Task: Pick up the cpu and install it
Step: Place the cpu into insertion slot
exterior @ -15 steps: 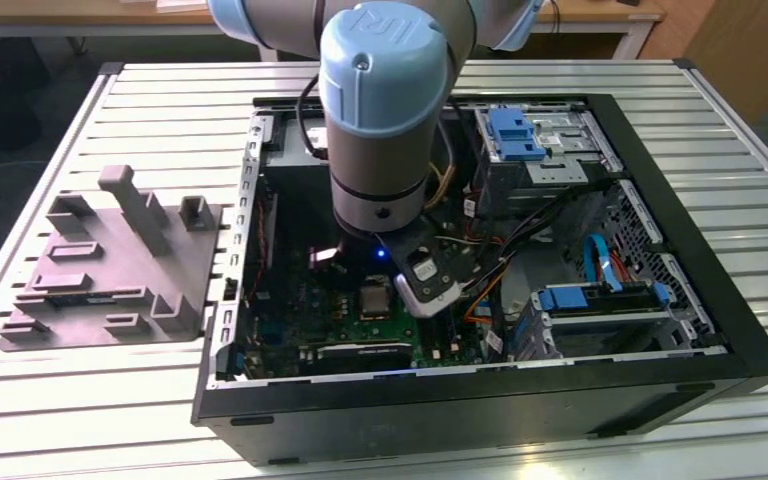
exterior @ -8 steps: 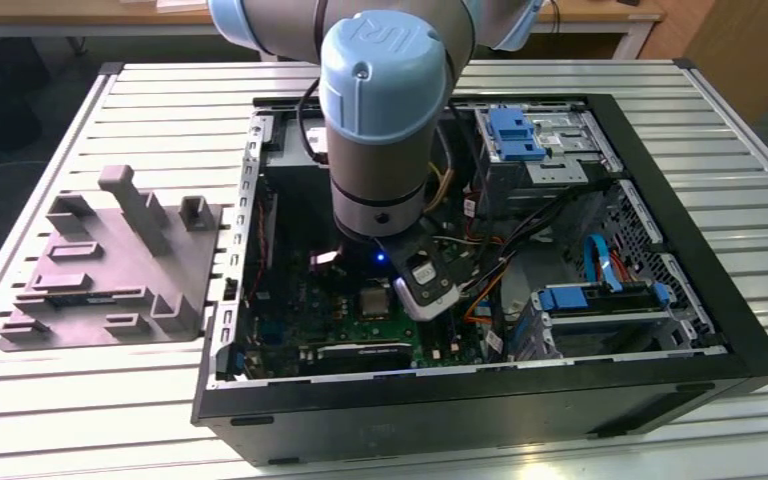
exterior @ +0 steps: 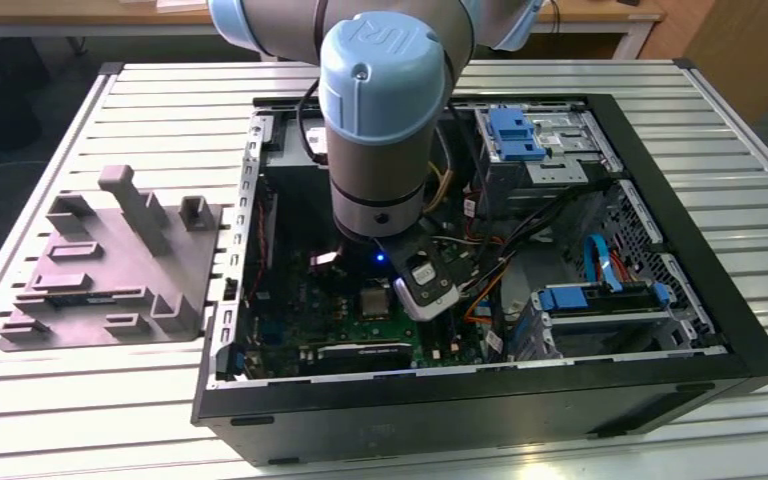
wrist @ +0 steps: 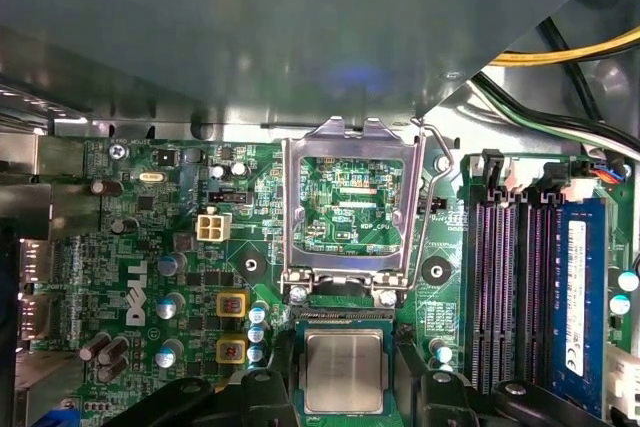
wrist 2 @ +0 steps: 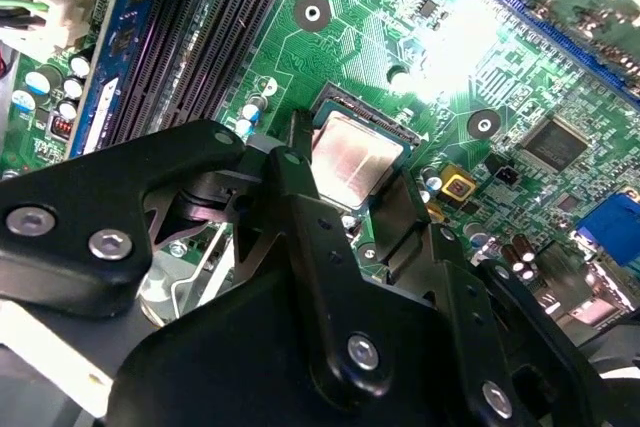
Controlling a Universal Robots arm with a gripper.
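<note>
At socket (wrist: 345, 318) | cpu (wrist: 343, 371) flat, metal top up | end effector (wrist: 347, 387) above

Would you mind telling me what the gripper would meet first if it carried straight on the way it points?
Most likely the cpu, which lies right under the gripper at the socket on the motherboard; whether they touch is unclear.

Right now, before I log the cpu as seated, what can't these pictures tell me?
1. Second wrist view: the cpu, its near edge hidden behind the tool.
2. First wrist view: the socket, its side nearest the tool cut off by the picture's edge.
3. Exterior view: how the cpu sits, since the arm blocks most of that spot.
</note>
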